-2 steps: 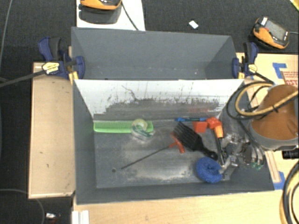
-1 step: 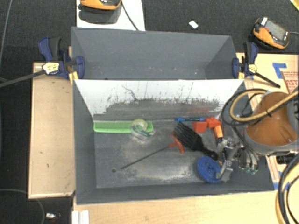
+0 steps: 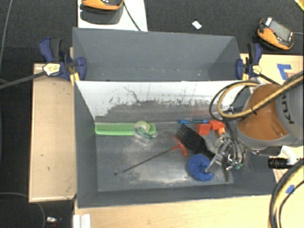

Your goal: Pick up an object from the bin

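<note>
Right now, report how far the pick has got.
Done: the gripper is down inside the grey metal bin at its right end, right beside a round blue fuzzy pad.
In hand: nothing visibly held; the pad lies on the bin floor.
Left: the grasp and the lift. The black bristle brush and the long green plastic comb also lie on the floor.

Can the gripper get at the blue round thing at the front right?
Probably yes: the gripper is right beside the blue round thing, nothing lies on it, though the black brush lies close.
</note>
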Available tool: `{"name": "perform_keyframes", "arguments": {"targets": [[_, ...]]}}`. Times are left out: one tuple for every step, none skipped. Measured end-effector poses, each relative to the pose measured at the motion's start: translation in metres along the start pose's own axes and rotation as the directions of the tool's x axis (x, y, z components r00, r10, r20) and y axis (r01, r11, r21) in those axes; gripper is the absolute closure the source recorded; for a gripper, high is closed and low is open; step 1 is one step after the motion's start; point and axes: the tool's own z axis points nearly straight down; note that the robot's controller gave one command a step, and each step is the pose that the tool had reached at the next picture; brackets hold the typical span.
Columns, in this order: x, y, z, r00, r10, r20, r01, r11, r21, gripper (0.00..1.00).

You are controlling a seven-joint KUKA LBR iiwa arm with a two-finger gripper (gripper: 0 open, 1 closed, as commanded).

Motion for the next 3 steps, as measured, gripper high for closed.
{"name": "perform_keyframes", "arguments": {"targets": [[0.009,-0.014,0.027,0.991,-0.135,0.002,0.135,0.991,0.000,0.00],[0.015,0.034,0.025,0.956,0.293,0.006,-0.293,0.956,-0.007,1.00],[0.015,0.034,0.025,0.956,0.293,0.006,-0.292,0.956,-0.007,1.00]]}}
